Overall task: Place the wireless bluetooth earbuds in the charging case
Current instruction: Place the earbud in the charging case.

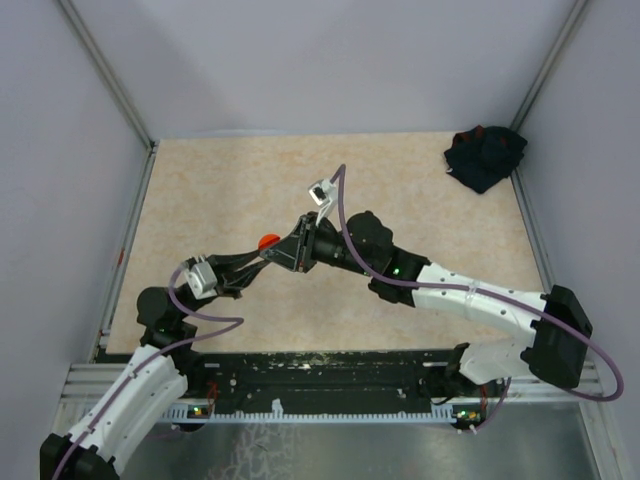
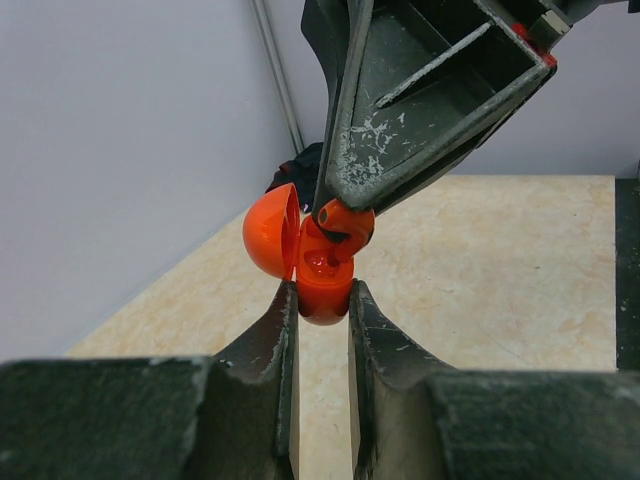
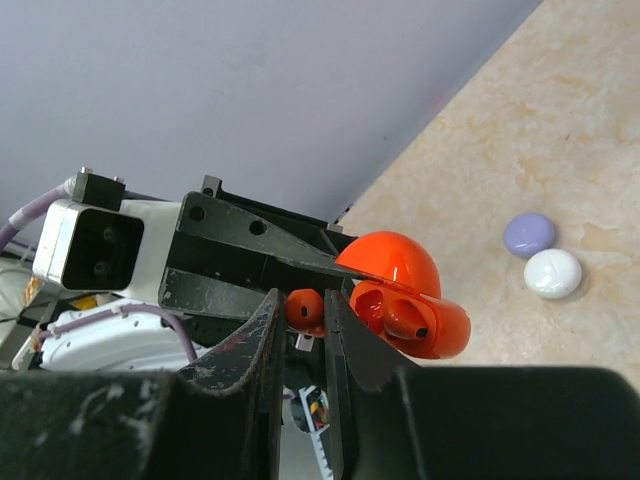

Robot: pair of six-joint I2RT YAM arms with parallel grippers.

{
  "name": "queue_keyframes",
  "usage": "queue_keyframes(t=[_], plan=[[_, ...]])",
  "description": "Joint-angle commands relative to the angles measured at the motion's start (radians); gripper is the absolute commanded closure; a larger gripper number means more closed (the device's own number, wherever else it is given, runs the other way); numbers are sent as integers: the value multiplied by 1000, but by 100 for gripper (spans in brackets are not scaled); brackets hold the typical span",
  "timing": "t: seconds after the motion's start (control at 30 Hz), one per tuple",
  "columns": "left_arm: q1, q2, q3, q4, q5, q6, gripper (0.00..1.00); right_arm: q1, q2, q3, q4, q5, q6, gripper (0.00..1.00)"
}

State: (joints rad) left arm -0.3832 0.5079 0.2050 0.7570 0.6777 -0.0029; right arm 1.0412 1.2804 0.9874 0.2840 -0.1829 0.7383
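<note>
My left gripper is shut on the base of an orange-red charging case, held above the table with its lid swung open. In the top view the case shows where both grippers meet. My right gripper is shut on a small orange-red earbud. In the left wrist view this earbud sits at the case's open mouth, touching its rim. A second earbud lies seated inside the case.
A lavender round case and a white round case lie side by side on the beige tabletop. A black cloth is bunched in the far right corner. Grey walls enclose the table on three sides.
</note>
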Motion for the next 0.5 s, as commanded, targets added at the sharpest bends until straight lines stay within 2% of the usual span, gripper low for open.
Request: queue_keyframes(t=[0.0, 0.2, 0.47], plan=[[6, -15, -7, 42, -7, 4, 100, 18, -15, -9, 55, 35, 10, 84], [6, -16, -6, 42, -5, 4, 100, 17, -49, -19, 37, 95, -15, 84], [6, -19, -8, 44, -5, 4, 100, 17, -40, -23, 34, 94, -10, 84]])
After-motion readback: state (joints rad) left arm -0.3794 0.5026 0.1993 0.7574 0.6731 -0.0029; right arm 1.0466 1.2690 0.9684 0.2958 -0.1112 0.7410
